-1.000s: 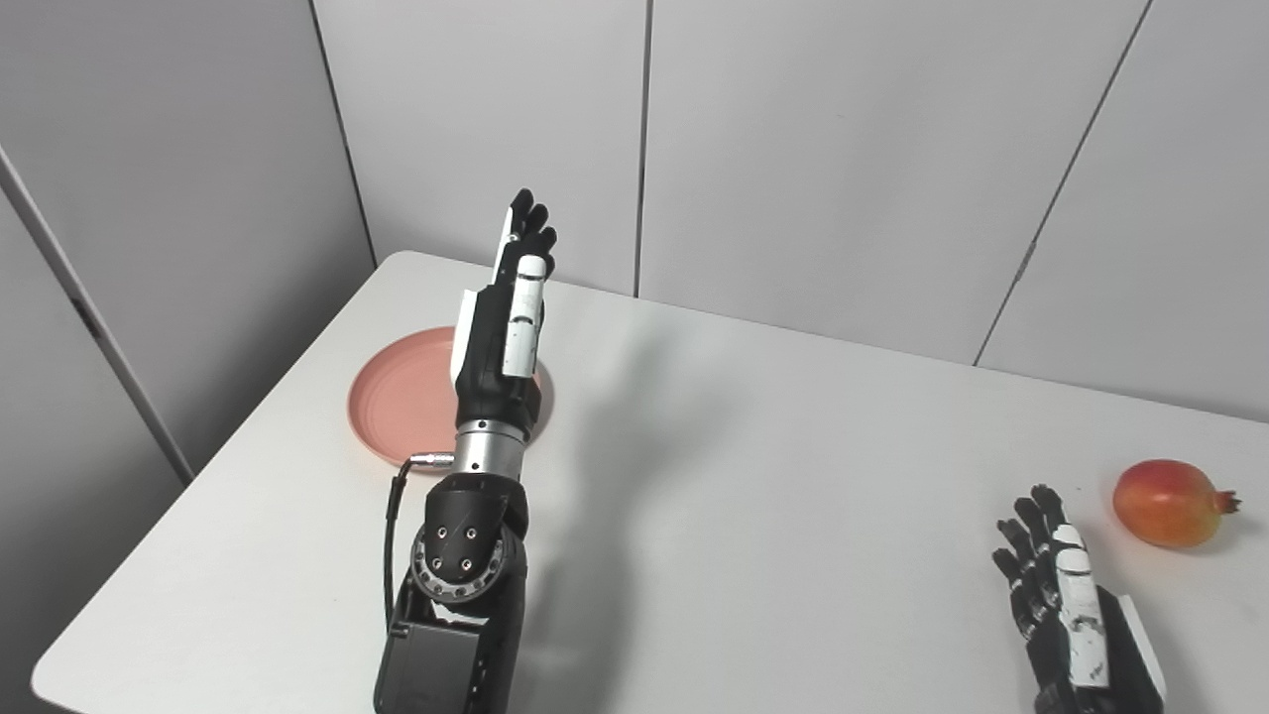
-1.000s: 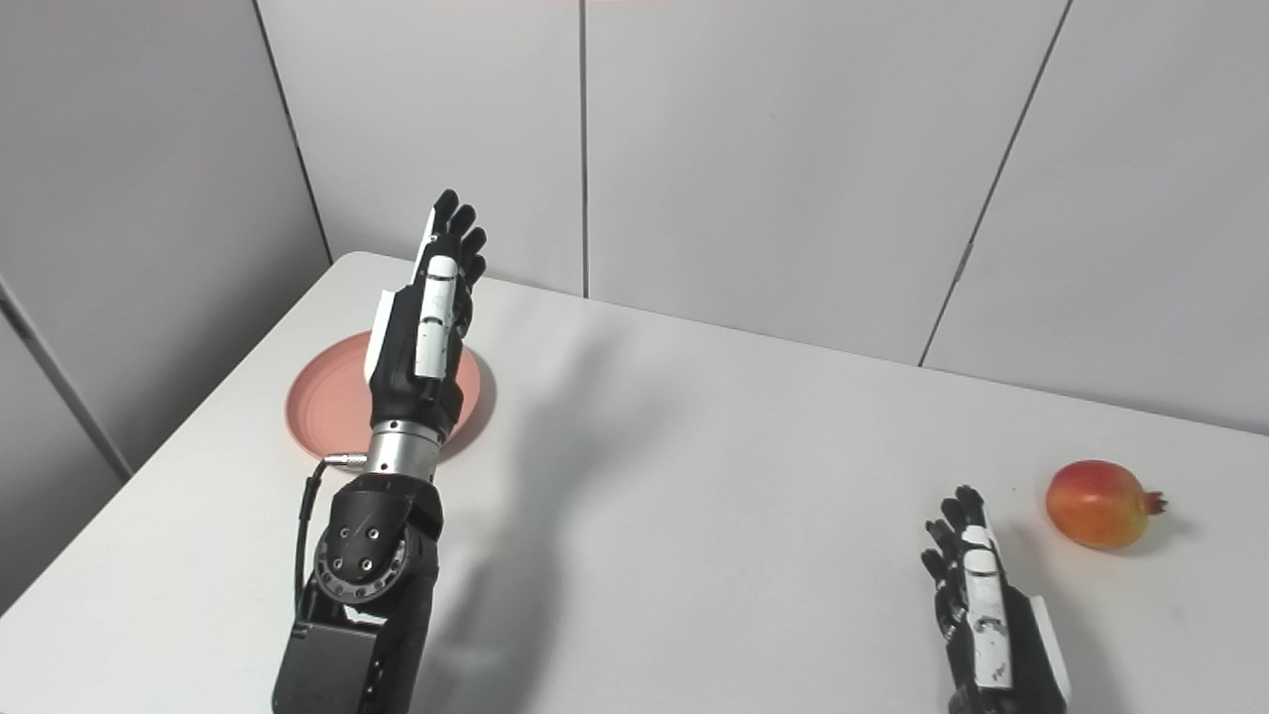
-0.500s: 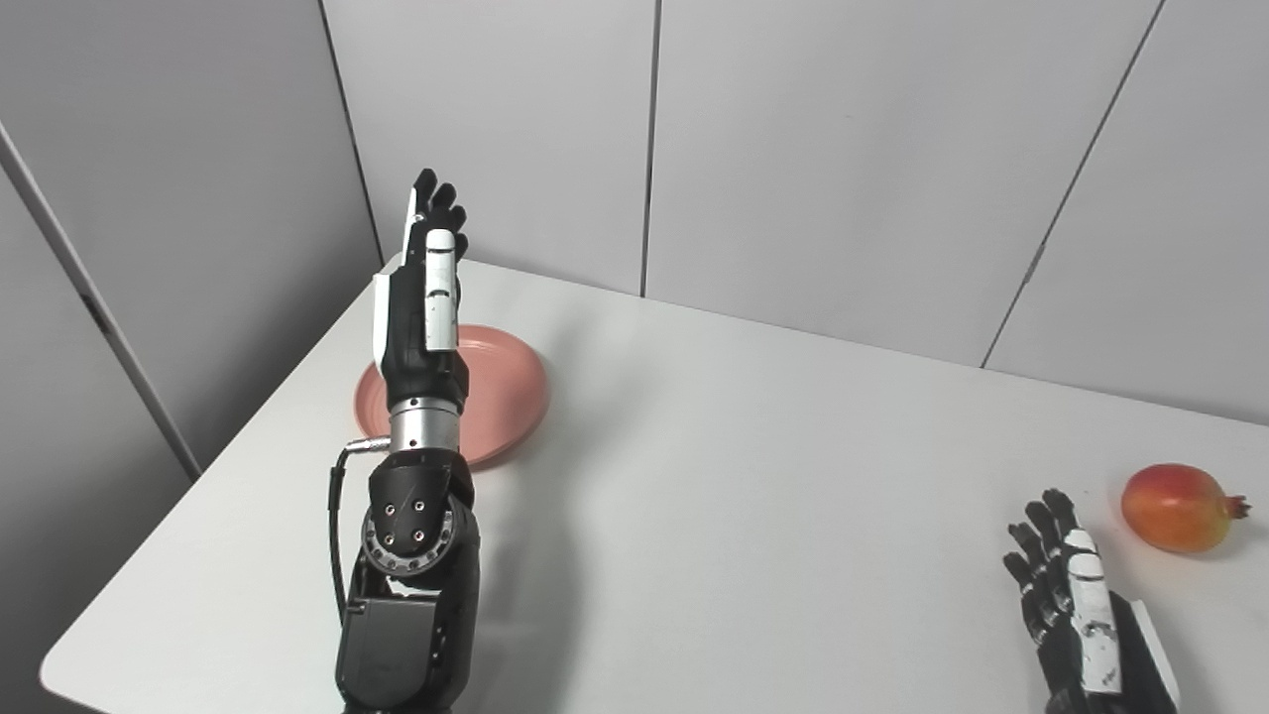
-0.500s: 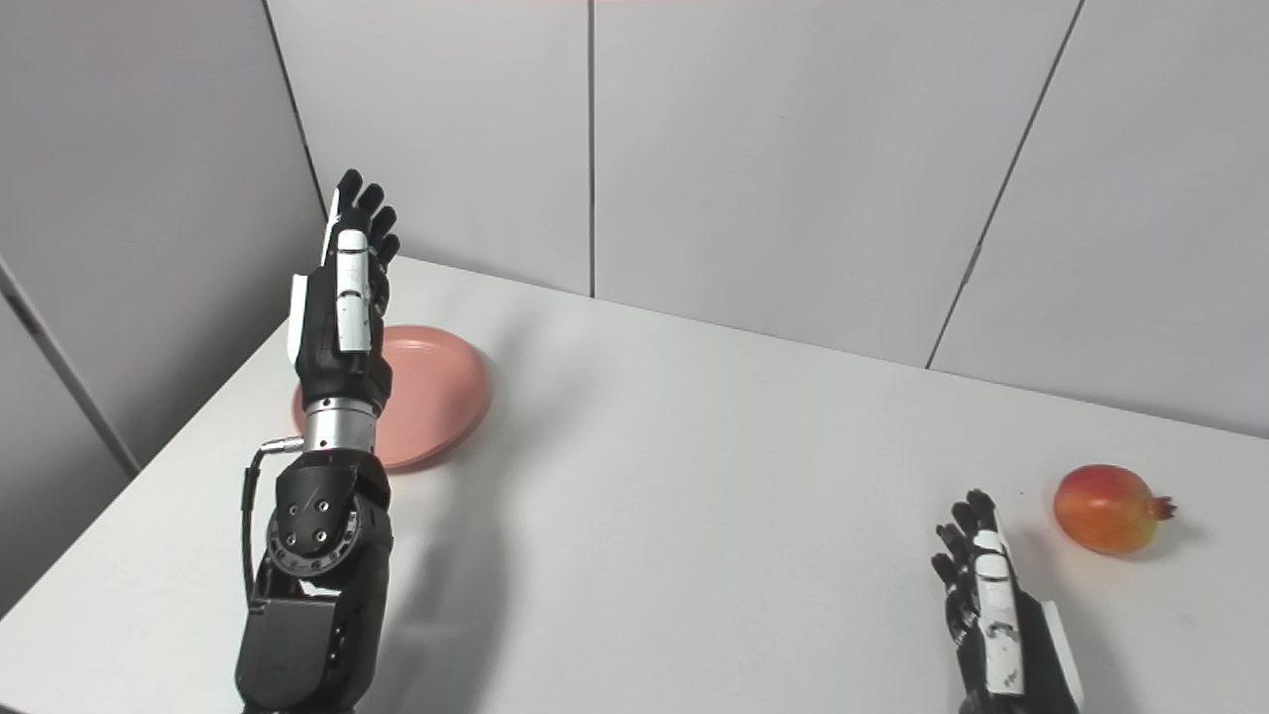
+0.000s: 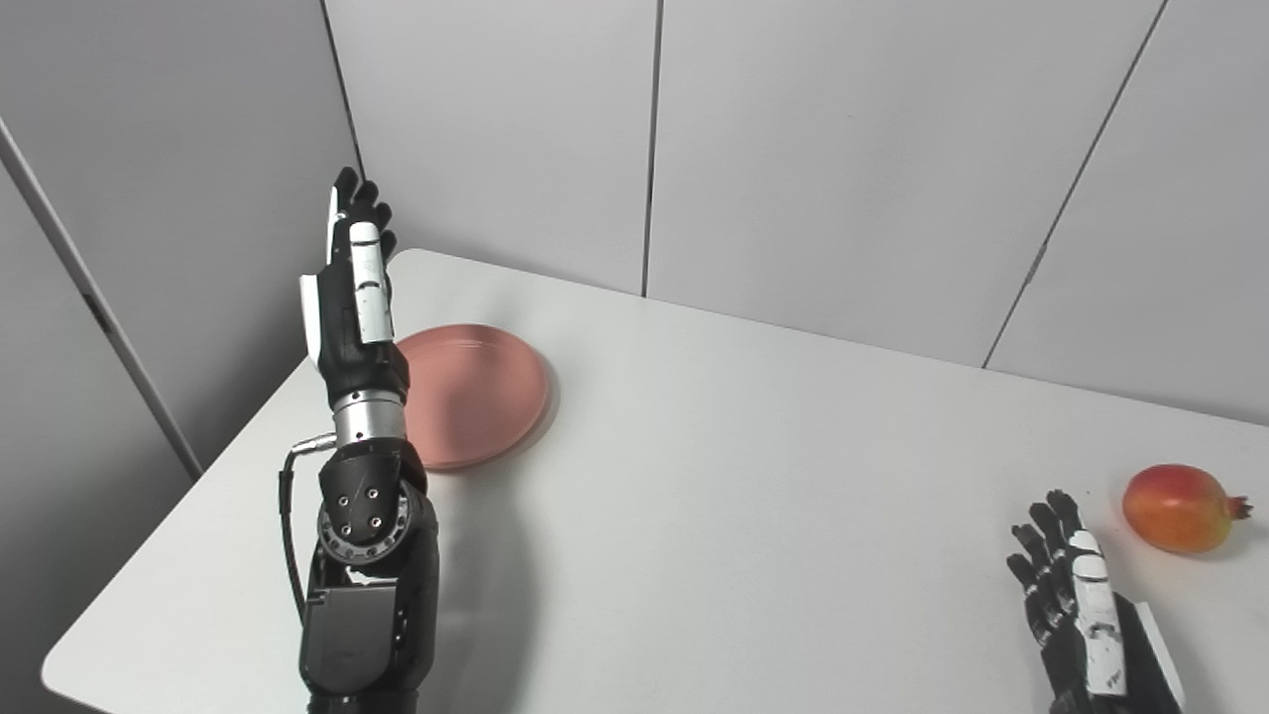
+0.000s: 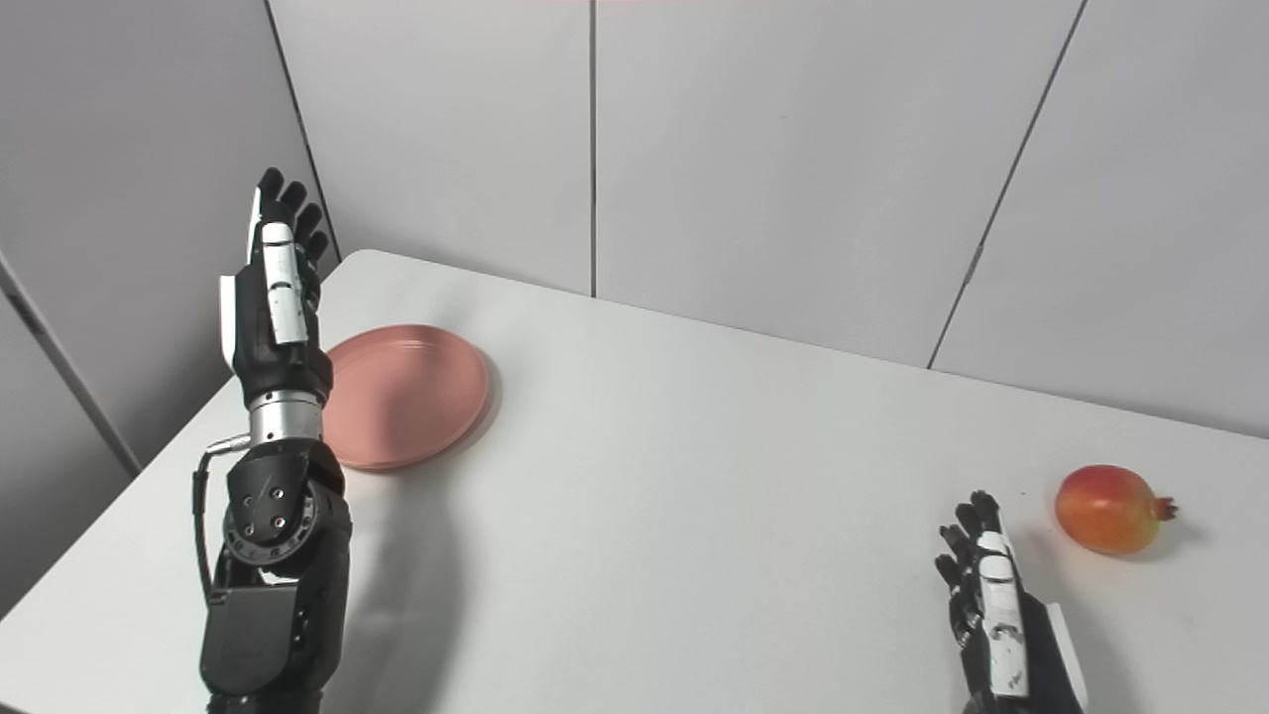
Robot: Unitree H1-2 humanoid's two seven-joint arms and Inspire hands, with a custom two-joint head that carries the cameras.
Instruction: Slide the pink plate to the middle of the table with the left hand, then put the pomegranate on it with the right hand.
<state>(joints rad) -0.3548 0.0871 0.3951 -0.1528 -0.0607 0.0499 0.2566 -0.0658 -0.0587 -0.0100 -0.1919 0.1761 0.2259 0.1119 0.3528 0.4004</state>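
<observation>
The pink plate (image 5: pixel 474 392) lies flat near the far left corner of the white table (image 5: pixel 753 466). My left hand (image 5: pixel 355 293) is raised above the table's left edge, just left of the plate, fingers straight and pointing up, open and holding nothing. The red-orange pomegranate (image 5: pixel 1180 508) rests near the table's right side. My right hand (image 5: pixel 1081 615) lies low at the bottom right, a little in front and left of the pomegranate, open, fingers extended, apart from the fruit.
Grey wall panels (image 5: pixel 843 149) stand right behind the table's far edge. The table's left edge (image 5: pixel 178 496) runs close beside my left forearm (image 5: pixel 367 555). Bare white tabletop stretches between the plate and the pomegranate.
My left hand has swung left from over the plate to beyond its left rim, uncovering the plate. The right hand and the pomegranate have stayed put. The camera shifted slightly.
</observation>
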